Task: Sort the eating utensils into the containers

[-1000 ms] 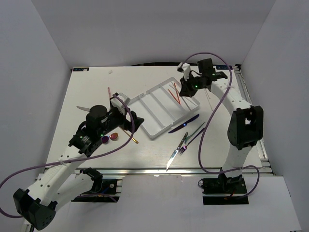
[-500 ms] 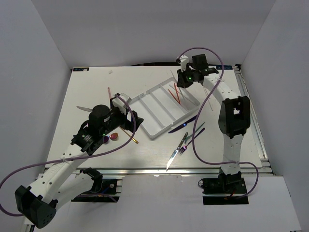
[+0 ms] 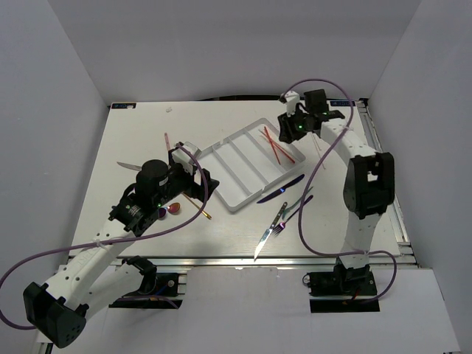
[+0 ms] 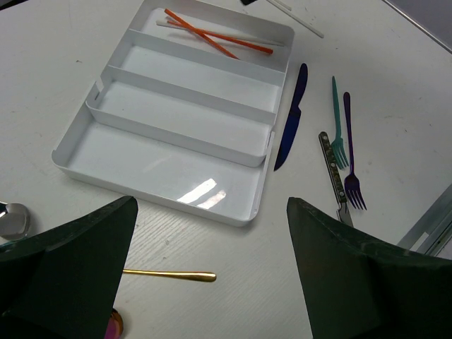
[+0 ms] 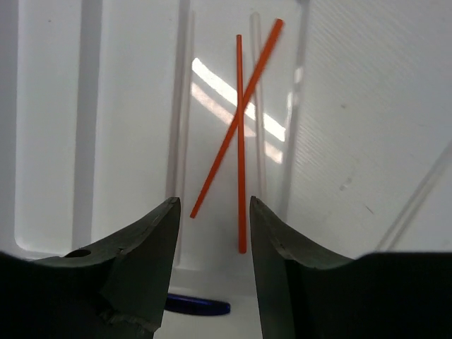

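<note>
From above, we see the right gripper [image 3: 286, 127] hanging parted and empty over 2 chopsticks [image 3: 279, 145] crossed in the tray's [image 3: 247, 171] end compartment; our left wrist shows the left gripper [image 4: 212, 203] wide open, empty, near the tray; by our right wrist we judge the chopsticks not all sorted, and a white chopstick beside the tray needs grasping next.

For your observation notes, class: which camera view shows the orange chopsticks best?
Right wrist: the orange chopsticks fill the frame, crossed inside the white tray. Left wrist shows them smaller, in the tray's end compartment; the top view shows only thin red lines.
</note>
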